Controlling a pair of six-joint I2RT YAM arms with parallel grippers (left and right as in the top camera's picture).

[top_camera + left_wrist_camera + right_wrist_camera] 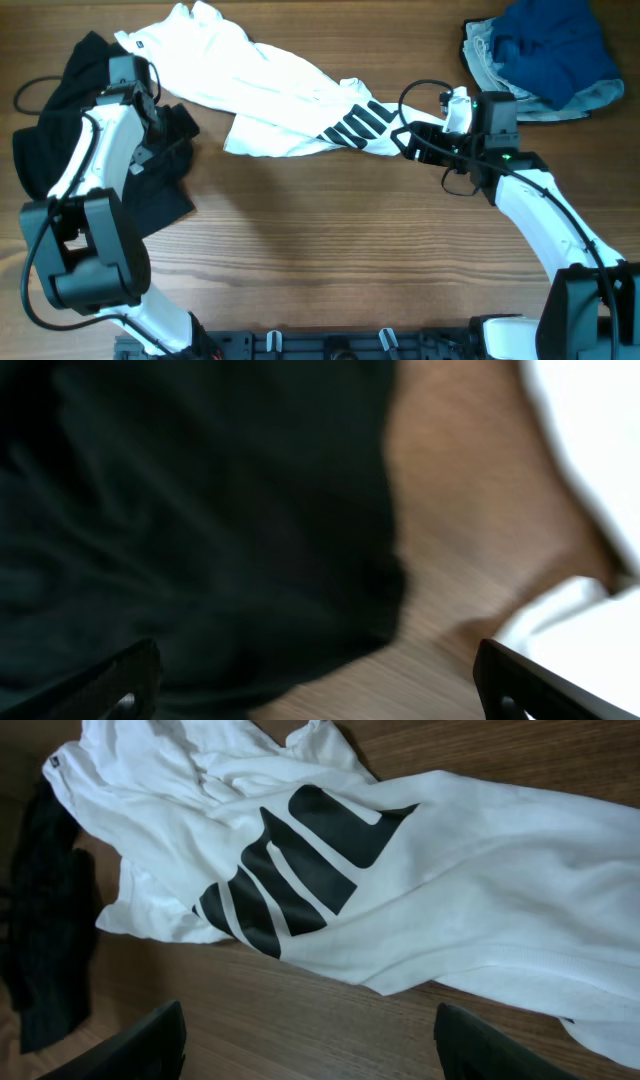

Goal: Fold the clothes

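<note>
A white shirt with black stripes (270, 95) lies crumpled across the upper middle of the table; it fills the right wrist view (400, 850). A black garment (150, 190) lies at the left and fills the left wrist view (190, 510). My left gripper (150, 85) is open and empty above the black garment's edge, beside the white shirt (590, 630). My right gripper (410, 135) is open and empty at the striped right end of the white shirt, over bare wood.
A pile of blue and grey clothes (545, 55) sits at the back right corner. The wooden table (330, 250) shows bare in front of the shirt. Cables run along the right arm (540, 200).
</note>
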